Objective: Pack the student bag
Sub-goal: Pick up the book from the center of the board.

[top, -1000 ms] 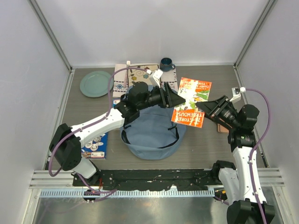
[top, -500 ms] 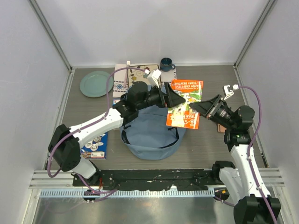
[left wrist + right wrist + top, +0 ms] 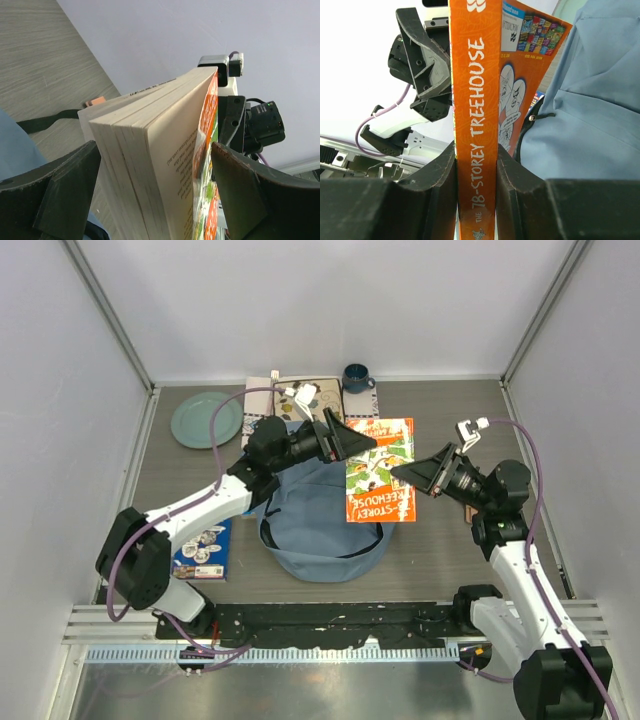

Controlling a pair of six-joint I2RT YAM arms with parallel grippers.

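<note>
An orange paperback, "The 78-Storey Treehouse" [image 3: 380,472], hangs above the right rim of the light-blue student bag [image 3: 320,530]. My right gripper [image 3: 407,472] is shut on its spine; in the right wrist view the fingers [image 3: 440,170] press both sides of the spine [image 3: 476,100], with the bag [image 3: 590,100] beside it. My left gripper [image 3: 352,440] stands open at the book's left edge. In the left wrist view its jaws [image 3: 156,152] straddle the page edges [image 3: 145,130] with a gap on each side. The bag's fabric [image 3: 12,145] shows at lower left.
A green plate [image 3: 204,420] lies at the back left. A dark blue mug [image 3: 357,377] and an embroidered cloth mat [image 3: 300,395] sit behind the bag. Another book [image 3: 205,548] lies left of the bag under my left arm. Enclosure walls stand on three sides.
The left gripper has opened off the book and drawn back slightly. The right arm has carried the book leftward, over the bag's right rim, and turned it more upright.
</note>
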